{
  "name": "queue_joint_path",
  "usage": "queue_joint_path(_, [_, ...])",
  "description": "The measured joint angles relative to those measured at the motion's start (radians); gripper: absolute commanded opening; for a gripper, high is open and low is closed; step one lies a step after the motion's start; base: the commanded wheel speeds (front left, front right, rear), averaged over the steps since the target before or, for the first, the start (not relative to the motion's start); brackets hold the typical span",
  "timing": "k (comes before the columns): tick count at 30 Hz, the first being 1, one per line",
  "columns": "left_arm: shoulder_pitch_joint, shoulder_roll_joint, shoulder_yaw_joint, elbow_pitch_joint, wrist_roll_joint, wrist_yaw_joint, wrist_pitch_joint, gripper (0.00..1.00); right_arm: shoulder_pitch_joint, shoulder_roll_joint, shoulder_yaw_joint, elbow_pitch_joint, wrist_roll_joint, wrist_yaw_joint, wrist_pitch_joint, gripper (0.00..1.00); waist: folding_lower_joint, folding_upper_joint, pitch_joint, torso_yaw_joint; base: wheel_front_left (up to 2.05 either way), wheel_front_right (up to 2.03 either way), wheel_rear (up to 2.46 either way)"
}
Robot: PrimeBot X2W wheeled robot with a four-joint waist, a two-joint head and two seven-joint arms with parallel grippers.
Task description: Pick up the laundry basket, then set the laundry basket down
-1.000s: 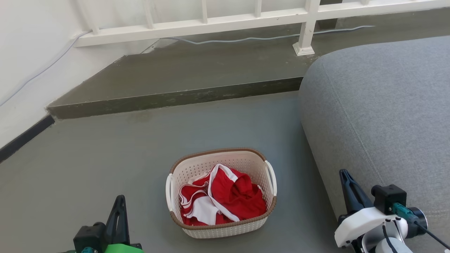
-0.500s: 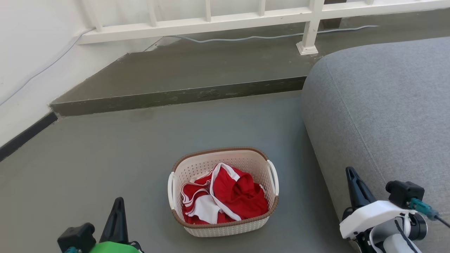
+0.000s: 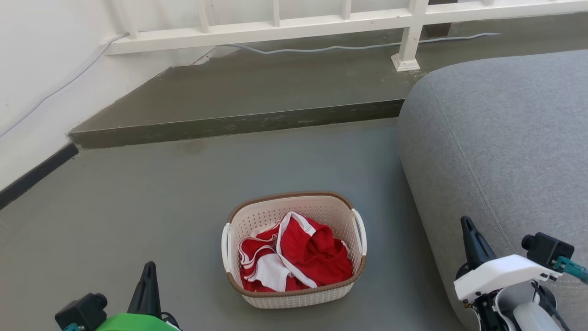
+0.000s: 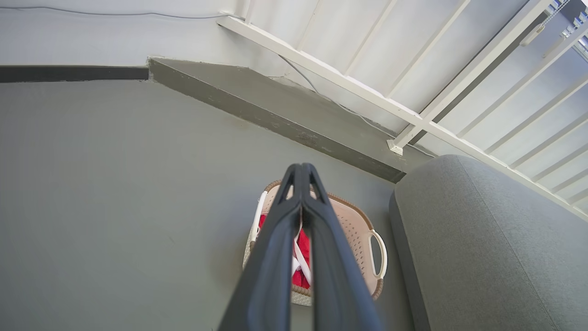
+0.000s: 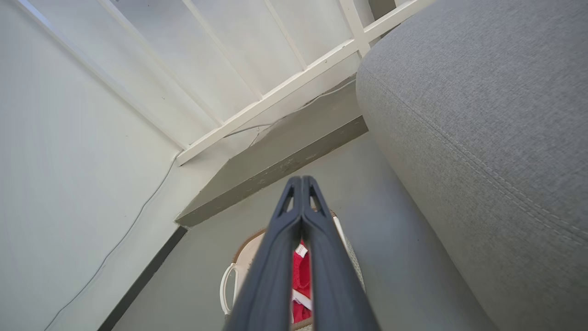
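Flanking the bottom edge of the head view: left gripper (image 3: 148,272) at lower left, right gripper (image 3: 468,227) at lower right. Fingers of each are pressed together and hold nothing, as both wrist views confirm. Change over the last second: both sit slightly further out toward the frame's corners.

Lower centre: laundry basket (image 3: 298,296), upright on the grey floor (image 3: 138,197), red-and-white garments (image 3: 308,257) inside, well apart from both grippers. Its small rightward shift matches the whole scene's, so the camera turned and the basket itself stayed put.

Right: grey sofa (image 3: 496,138), near the basket.

Upper frame: raised step (image 3: 239,87), white railing (image 3: 275,30), cable (image 3: 321,47).

Judgement: fits either a pick-up pending or a set-down completed; the outward drift settles neither.
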Motion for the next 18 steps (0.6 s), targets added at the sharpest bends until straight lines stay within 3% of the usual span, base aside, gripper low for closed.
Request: queue_joint_path(18, [-0.044, 0.016, 0.038, 0.034, -0.254, -0.041, 0.052, 0.00, -0.019, 0.007, -0.072, 0.002, 0.245, 0.037, 0.063, 0.00, 0.0000, 0.0000, 0.004, 0.013, 0.00, 0.00, 0.00])
